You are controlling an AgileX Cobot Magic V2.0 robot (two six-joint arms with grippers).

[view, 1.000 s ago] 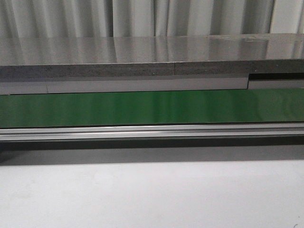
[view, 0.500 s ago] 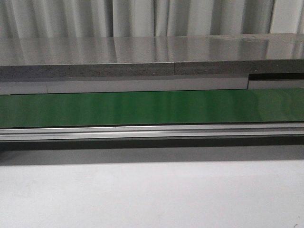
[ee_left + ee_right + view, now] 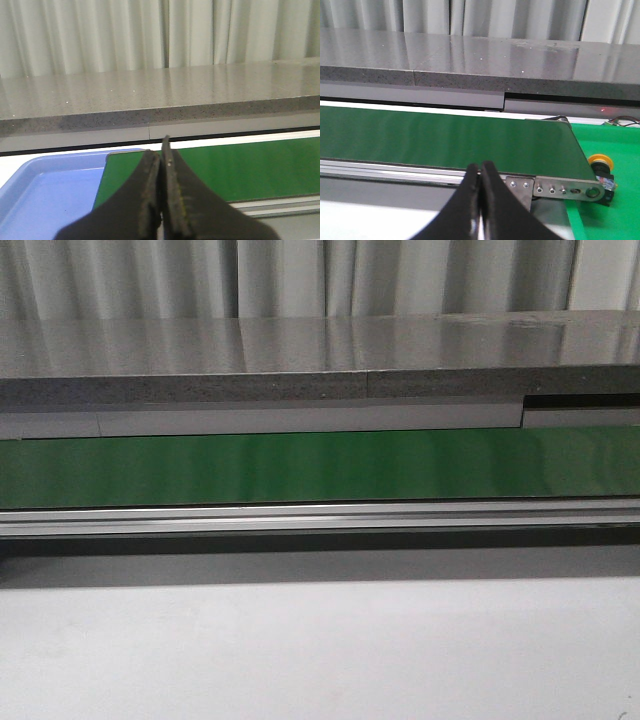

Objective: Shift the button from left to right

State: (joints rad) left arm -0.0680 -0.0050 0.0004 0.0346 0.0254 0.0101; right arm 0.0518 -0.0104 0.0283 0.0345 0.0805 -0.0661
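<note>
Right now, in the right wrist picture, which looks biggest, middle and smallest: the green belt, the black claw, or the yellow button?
1. Green belt, spanning most of the view.
2. Black claw, but it sits closest to the camera, so it looks bigger than it is.
3. Yellow button, tiny beside the belt's end.

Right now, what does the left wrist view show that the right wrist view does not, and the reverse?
Only the left wrist view shows the shallow blue plastic tray at the belt's end and the shut left hand. Only the right wrist view shows the yellow-capped black push-button lying on the bright green mat, plus the shut right hand. Both show the dark green conveyor belt, grey speckled counter and pale curtain.
</note>
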